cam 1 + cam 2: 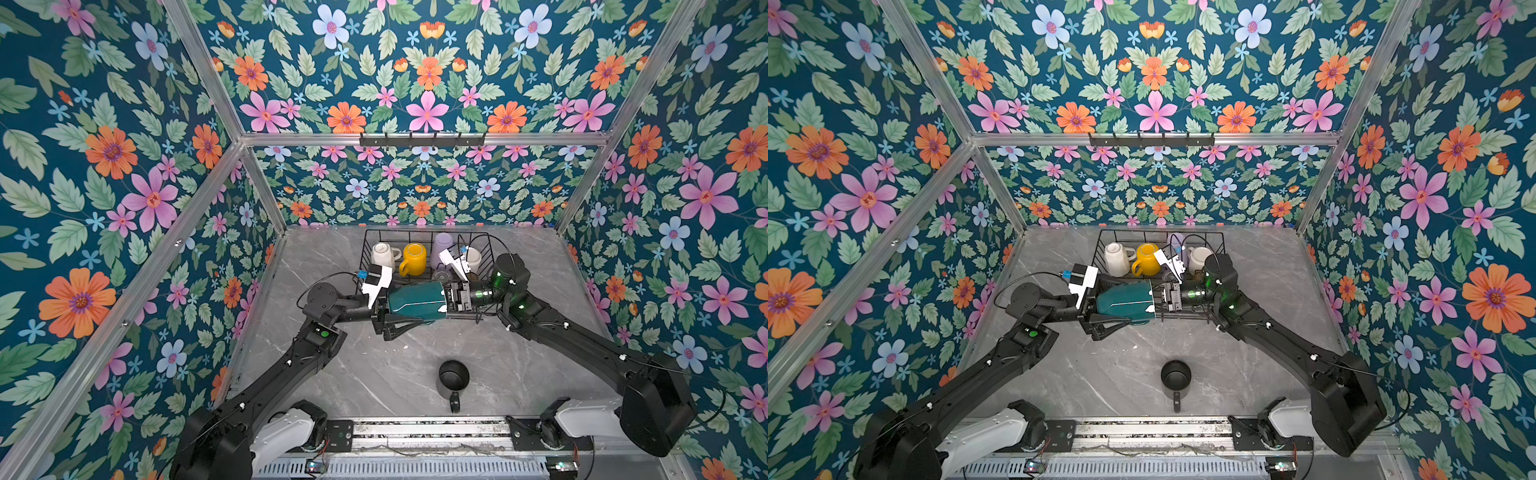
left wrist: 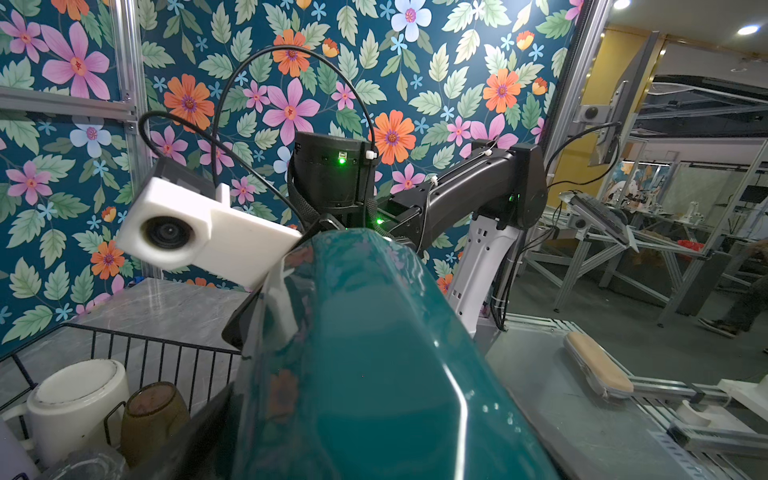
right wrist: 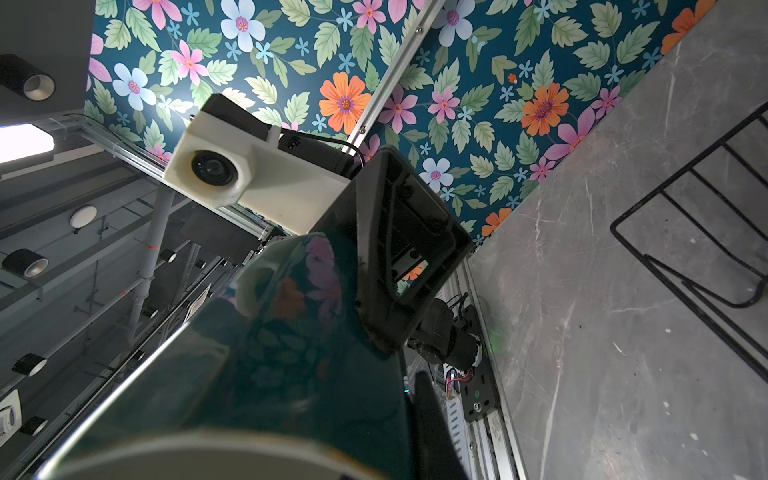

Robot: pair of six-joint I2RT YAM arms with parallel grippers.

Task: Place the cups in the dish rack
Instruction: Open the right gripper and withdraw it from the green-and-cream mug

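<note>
Item: dark green mug [image 1: 415, 297], lying sideways in the air over the near edge of the dish rack [image 1: 424, 232].
My right tool [image 1: 446, 299]: closed tight on the mug's open rim.
My left tool [image 1: 405, 316]: jaws wide, straddling the mug's base end; I cannot tell whether they press on it.
In rack: white mug [image 1: 382, 253], yellow mug [image 1: 414, 257], lavender tumbler [image 1: 442, 245].
On worktop [image 1: 374, 365]: black mug [image 1: 453, 376], upright, well apart from the rack.

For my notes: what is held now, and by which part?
The dark green mug: the right claw pinches its rim. The left claw straddles its base end; whether it grips cannot be told.
</note>
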